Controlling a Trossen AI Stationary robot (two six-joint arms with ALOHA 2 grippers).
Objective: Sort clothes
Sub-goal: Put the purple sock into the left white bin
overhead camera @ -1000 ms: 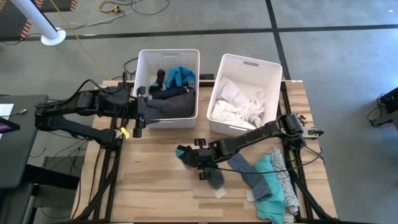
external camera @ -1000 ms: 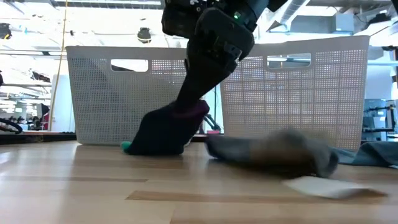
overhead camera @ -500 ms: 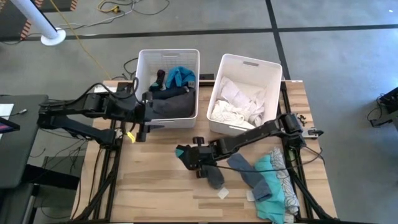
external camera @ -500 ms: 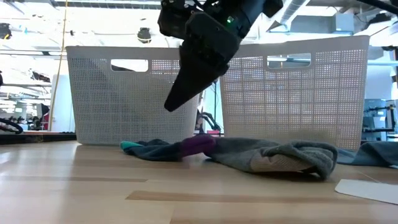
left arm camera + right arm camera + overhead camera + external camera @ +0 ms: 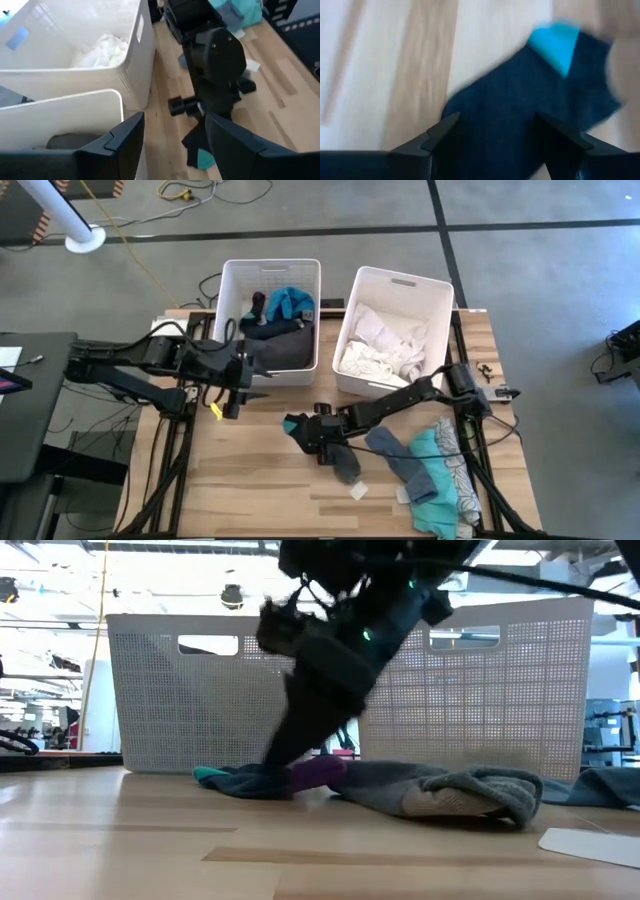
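Observation:
A navy sock with a teal toe [image 5: 293,423] lies flat on the table in front of the bins; it also shows in the low view [image 5: 240,780] and the right wrist view [image 5: 520,100]. My right gripper [image 5: 300,432] is open, pointing steeply down at it, one finger on either side [image 5: 495,125]. A grey sock [image 5: 345,465] lies beside it. My left gripper [image 5: 260,377] is open and empty at the near wall of the left bin [image 5: 270,264], which holds dark and blue clothes. The right bin [image 5: 400,275] holds white clothes. My right gripper comes slanting down from above at the navy sock's middle [image 5: 275,772], its open fingers astride it. The picture is blurred there, and I cannot tell whether the fingertips touch the cloth. The sock lies flat on the table.
More clothes, teal, grey-blue and white with a dark pattern [image 5: 440,475], lie heaped at the table's near right. A small white paper [image 5: 357,491] lies near the grey sock. The table's near left is bare wood [image 5: 240,480].
My right gripper has let go of the navy sock, which stood bunched up and now lies flat. It hung clear, then came down to the sock again. My left gripper has moved toward the table's near edge.

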